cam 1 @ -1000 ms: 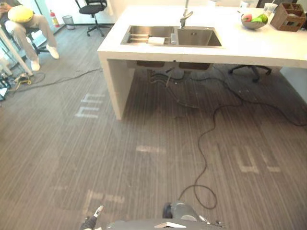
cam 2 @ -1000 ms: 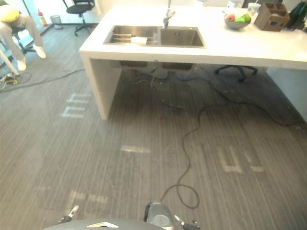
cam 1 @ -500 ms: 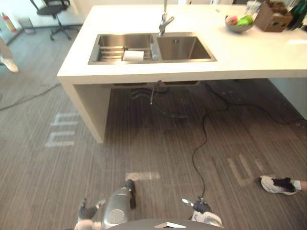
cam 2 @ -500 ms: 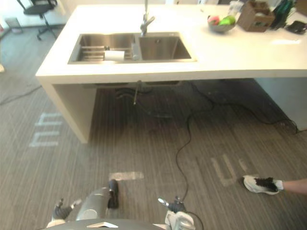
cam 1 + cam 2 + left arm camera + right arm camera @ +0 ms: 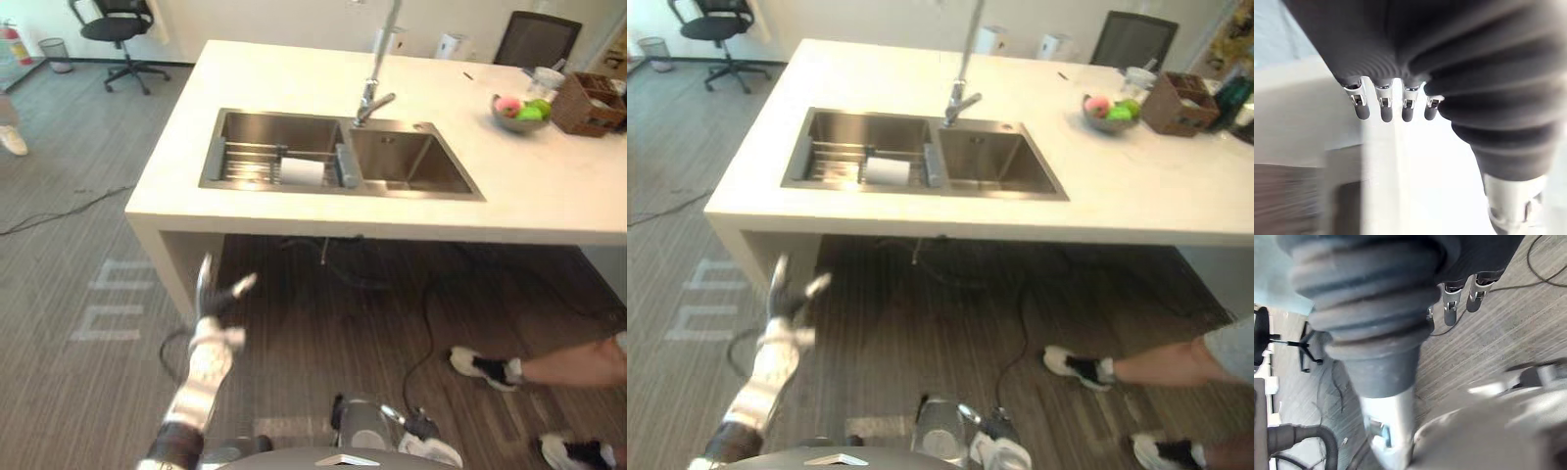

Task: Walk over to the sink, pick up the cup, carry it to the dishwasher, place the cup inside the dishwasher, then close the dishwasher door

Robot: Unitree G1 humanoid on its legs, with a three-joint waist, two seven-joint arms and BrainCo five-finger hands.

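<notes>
Here, small white cylindrical cup (image 5: 302,171) lying sideways on wire rack (image 5: 250,162) in left basin of stainless steel double sink (image 5: 265,127), set in white counter (image 5: 529,186). Left hand (image 5: 211,311) raised before counter's edge, fingers spread, empty. Right hand (image 5: 1450,308) low over floor, fingers relaxed, empty.

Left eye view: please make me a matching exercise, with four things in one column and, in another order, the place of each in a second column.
Things:
1. cup
2. fruit bowl
3. left hand
4. office chair

Places:
A. beyond the far left corner of the counter
B. in the left basin of the sink
C. in the air, in front of the counter
D. on the counter, right of the sink

Pairs: 1-B, 2-D, 3-C, 4-A
</notes>
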